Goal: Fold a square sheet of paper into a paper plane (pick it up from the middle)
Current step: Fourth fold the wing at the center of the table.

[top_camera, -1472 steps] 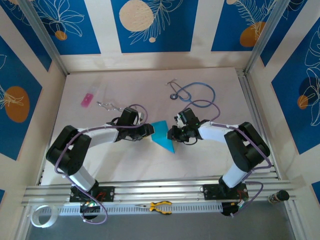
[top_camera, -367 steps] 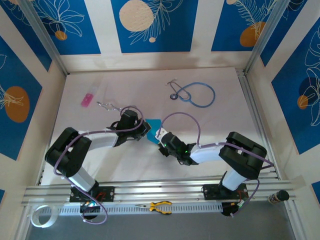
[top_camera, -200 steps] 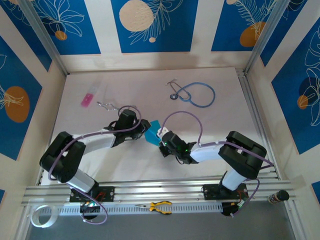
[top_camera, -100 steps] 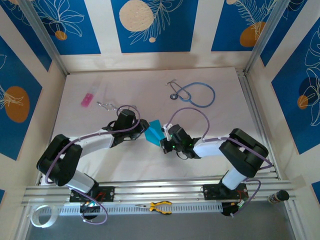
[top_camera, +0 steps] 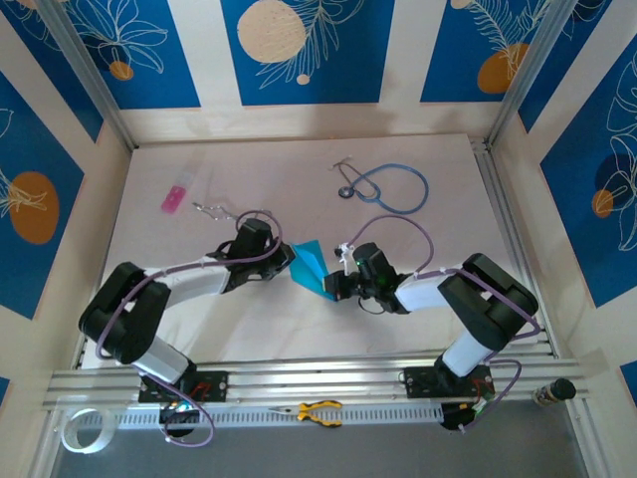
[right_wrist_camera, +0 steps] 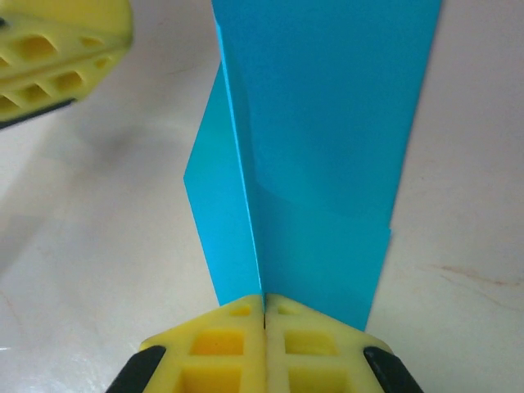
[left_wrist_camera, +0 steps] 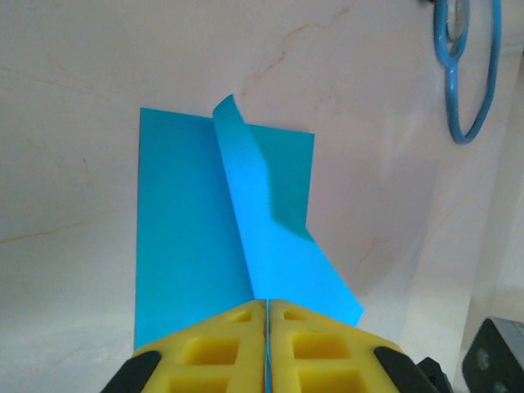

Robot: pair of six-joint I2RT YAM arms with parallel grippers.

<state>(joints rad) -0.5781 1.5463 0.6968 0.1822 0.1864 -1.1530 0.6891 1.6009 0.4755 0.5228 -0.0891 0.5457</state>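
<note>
Square sheet of paper (top_camera: 311,265) lies mid-table, partly folded, with one flap standing up. My left gripper (left_wrist_camera: 268,304), at its 9 o'clock, is nearly shut but holds nothing. My right gripper (right_wrist_camera: 264,300), at its 4 o'clock, is closed on a creased edge (blue runs into its seam). I judge we're mid-fold, early on. Next calls for carrying the flap over, aligning edges, then pressing the crease without tearing.

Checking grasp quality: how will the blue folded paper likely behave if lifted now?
Probably floppy: the square sheet of paper has a loose flap curling up unsupported. Likely very light: the right end effector pinches just a thin edge. Its crease may stiffen it.
</note>
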